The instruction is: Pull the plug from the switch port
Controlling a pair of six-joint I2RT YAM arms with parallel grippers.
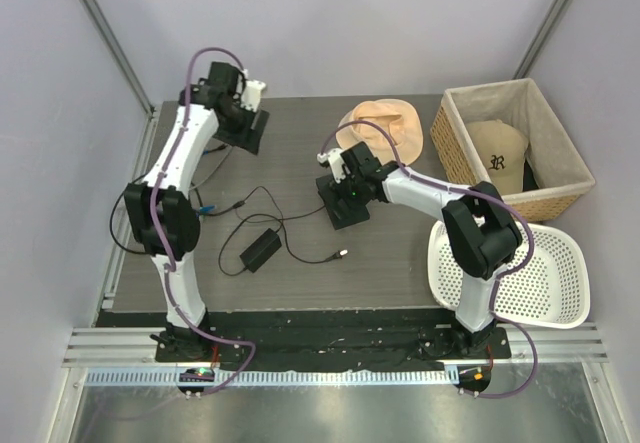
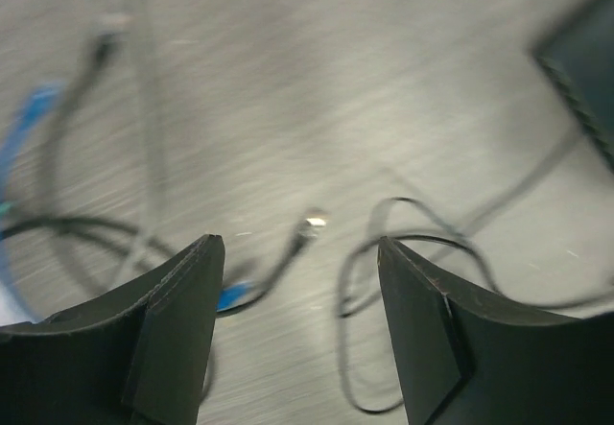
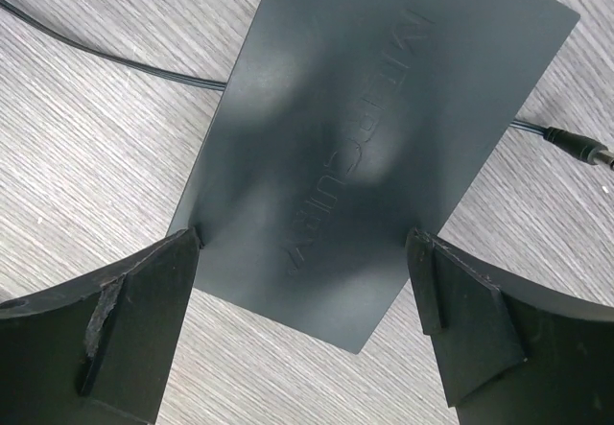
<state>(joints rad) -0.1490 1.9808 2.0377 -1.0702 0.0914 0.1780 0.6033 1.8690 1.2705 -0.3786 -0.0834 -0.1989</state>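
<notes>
Spread black fingers [image 3: 106,329] of the right gripper [image 3: 302,243] stand released above the flat black rectangular switch box [image 3: 374,128], clasping nothing. The small plug [image 1: 206,209] on the thin bright-blue cable [image 2: 34,118] lies on the table [image 1: 400,263] well apart, beside the left arm [image 1: 165,213]. The left gripper [image 2: 295,247] hangs open and empty. A thin black lead [image 3: 96,49] by the box could snag on a moving finger and drag it. A wicker basket [image 1: 550,203] holds a beige cap [image 1: 500,153]; the white slotted basket [image 1: 545,283] shows nothing.

MERCUSYS embossed on black switch [image 3: 374,128], R on tan cap [image 1: 500,153]
</notes>
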